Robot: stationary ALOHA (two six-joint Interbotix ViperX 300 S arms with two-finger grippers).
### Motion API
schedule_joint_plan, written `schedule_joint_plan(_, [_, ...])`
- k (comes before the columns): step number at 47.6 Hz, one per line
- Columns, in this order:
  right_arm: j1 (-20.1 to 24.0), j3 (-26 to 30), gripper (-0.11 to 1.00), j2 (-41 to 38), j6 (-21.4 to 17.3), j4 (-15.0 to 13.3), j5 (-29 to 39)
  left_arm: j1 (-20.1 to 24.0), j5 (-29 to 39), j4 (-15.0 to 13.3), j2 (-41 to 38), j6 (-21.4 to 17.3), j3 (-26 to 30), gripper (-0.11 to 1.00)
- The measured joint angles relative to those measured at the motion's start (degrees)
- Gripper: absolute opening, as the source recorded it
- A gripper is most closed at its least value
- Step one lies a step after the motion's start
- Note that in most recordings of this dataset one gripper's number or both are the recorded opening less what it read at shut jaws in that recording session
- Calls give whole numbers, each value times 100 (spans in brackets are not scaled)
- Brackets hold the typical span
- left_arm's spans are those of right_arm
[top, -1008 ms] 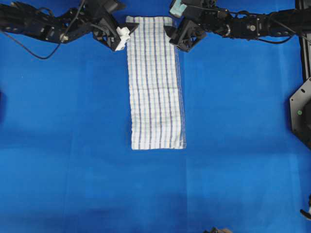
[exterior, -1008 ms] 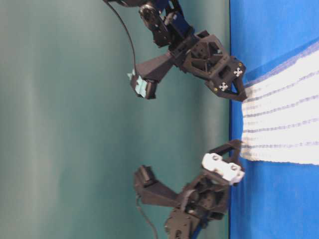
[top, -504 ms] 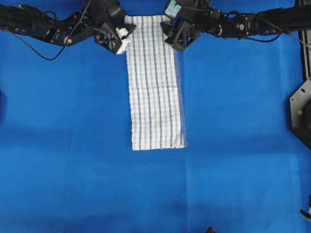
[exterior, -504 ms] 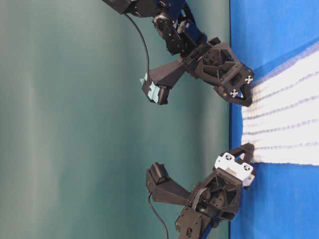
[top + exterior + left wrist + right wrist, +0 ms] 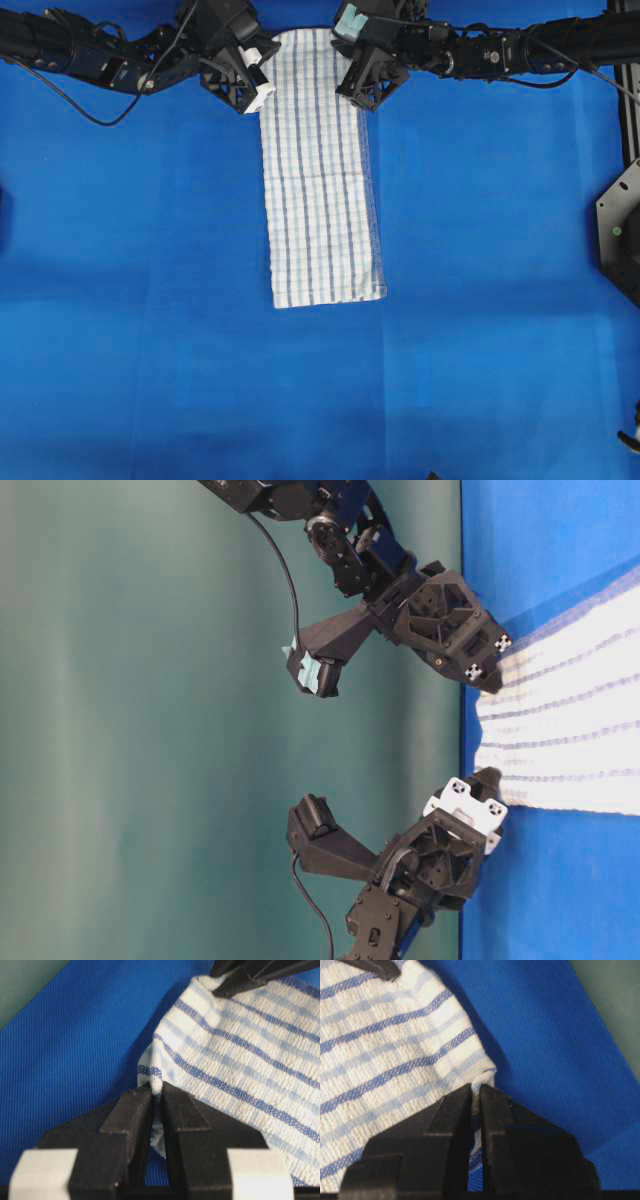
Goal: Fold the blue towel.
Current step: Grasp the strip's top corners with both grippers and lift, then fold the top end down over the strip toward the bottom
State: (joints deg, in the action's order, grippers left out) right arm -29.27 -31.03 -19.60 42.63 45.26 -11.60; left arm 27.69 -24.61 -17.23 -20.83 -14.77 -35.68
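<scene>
I see the towel point(image 5: 322, 170) lying as a long narrow strip on the blue table point(image 5: 150, 300), running from the far edge toward the middle. Its near end lies flat and square, with a faint crease across the strip about halfway along.

My left pincer point(image 5: 262, 82) sits at the far left corner of the towel. On the left wrist view the two black fingers point(image 5: 127, 1120) are pressed nearly together with a fold of the striped cloth point(image 5: 240, 1060) pinched between them, the corner bunched up just above the tips. So the left pincer is clamped on the towel.

My right pincer point(image 5: 354, 88) sits at the far right corner. The right wrist view shows the same thing mirrored: the fingers point(image 5: 452, 1120) closed to a thin slit with the hemmed corner point(image 5: 395, 1045) caught in it and puckered at the tips. The right pincer too is gripping the towel.

From the table-level view both pincers point(image 5: 490, 675) point(image 5: 487, 785) meet the far end of the towel point(image 5: 560, 720) right at the table's edge, one at each corner, with the cloth spanning between them. The arms reach in from either side, well apart.
</scene>
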Motion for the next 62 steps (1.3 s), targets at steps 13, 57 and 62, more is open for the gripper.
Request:
schedule_joint_plan(13, [-26,-246,-3,650,18,9,35,0,519,0,475,-483,97,4])
schedule_joint_plan(57, [1424,-1459,-3,2364,-105,721,26,-1415,976,0,2074,-369,-624,4])
schedule_joint_plan(62, [1811,-1679,-3,2646,-105,940,-35,-1819,923,0,2197,-308,-738,4])
